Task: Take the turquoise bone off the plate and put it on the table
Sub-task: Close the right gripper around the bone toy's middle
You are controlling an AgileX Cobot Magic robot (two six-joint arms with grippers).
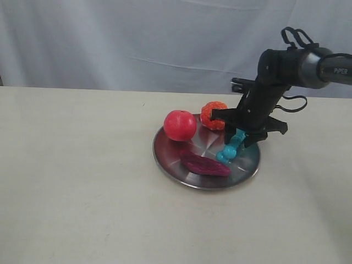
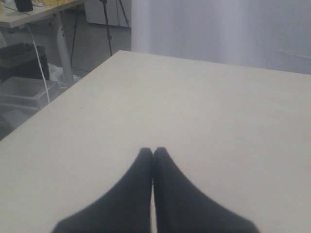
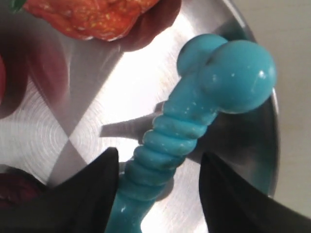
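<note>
The turquoise bone (image 1: 228, 151) lies on the right part of the round steel plate (image 1: 245, 166), which rests on the beige table (image 1: 71, 181). My right gripper (image 1: 242, 137) hangs straight over it, open. In the right wrist view the ribbed shaft of the bone (image 3: 194, 116) passes between the two dark fingers of that gripper (image 3: 159, 154). One finger is close against the shaft, and the other stands off with bare plate (image 3: 97, 97) showing in the gap. My left gripper (image 2: 153, 150) is shut and empty over bare table (image 2: 204, 97), outside the exterior view.
A red ball (image 1: 180, 125), an orange knobbly toy (image 1: 213, 114) and a dark purple oblong piece (image 1: 204, 164) share the plate, all near the bone. A white curtain hangs behind the table. The left wrist view shows the table's edge (image 2: 58, 94) and furniture beyond it.
</note>
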